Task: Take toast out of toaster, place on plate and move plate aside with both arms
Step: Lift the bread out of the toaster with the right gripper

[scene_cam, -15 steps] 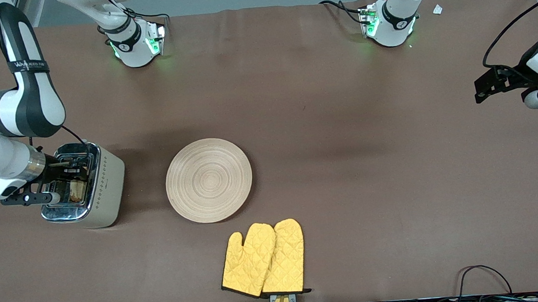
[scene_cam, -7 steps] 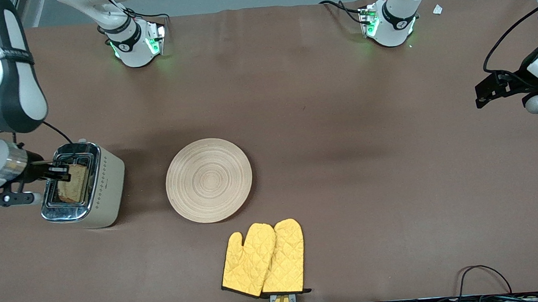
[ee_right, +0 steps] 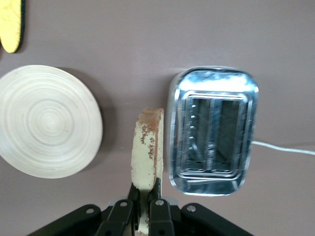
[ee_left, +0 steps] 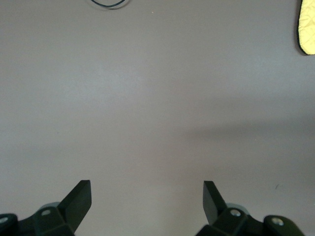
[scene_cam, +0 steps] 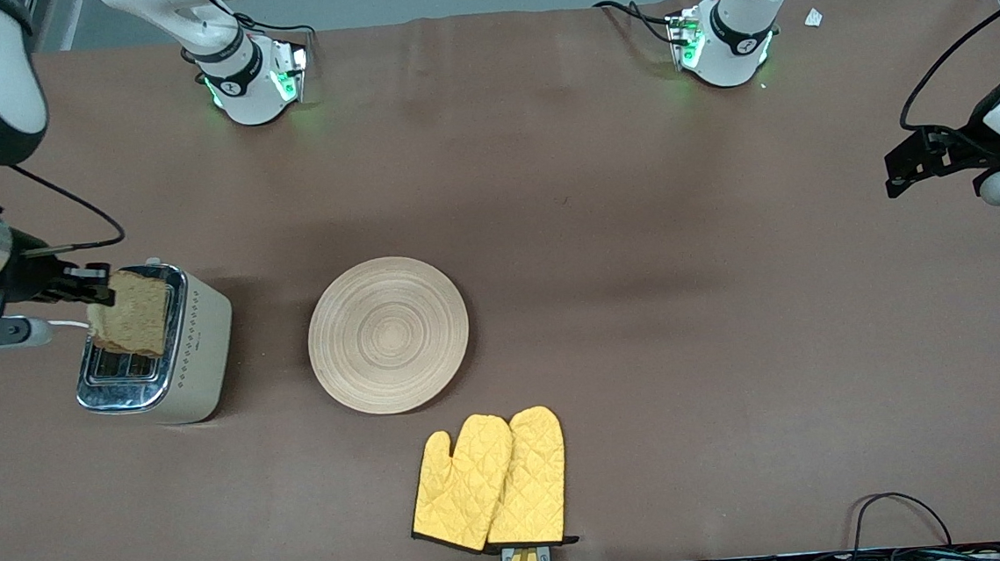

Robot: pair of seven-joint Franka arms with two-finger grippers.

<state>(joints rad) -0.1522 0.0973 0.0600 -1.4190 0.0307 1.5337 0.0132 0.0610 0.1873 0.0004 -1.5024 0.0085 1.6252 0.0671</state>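
My right gripper (scene_cam: 100,288) is shut on the toast (scene_cam: 130,312), a brown slice held on edge in the air over the toaster (scene_cam: 167,361). In the right wrist view the toast (ee_right: 147,150) hangs edge-on between the pinching fingers (ee_right: 160,204), beside the toaster's empty slots (ee_right: 212,132). The pale wooden plate (scene_cam: 388,333) lies flat on the table, between the toaster and the table's middle, and shows in the right wrist view too (ee_right: 47,120). My left gripper (scene_cam: 897,169) waits open over bare table at the left arm's end; its wrist view shows the fingertips (ee_left: 78,196) wide apart with nothing between.
Two yellow quilted oven mitts (scene_cam: 489,481) lie nearer the front camera than the plate. The toaster's white cord (ee_right: 283,147) trails from it. Cables (scene_cam: 894,508) lie at the table's front edge toward the left arm's end.
My right gripper closed on the toast in the toaster's slot, then rose, lifting the slice clear out of the slot. The left arm has barely moved.
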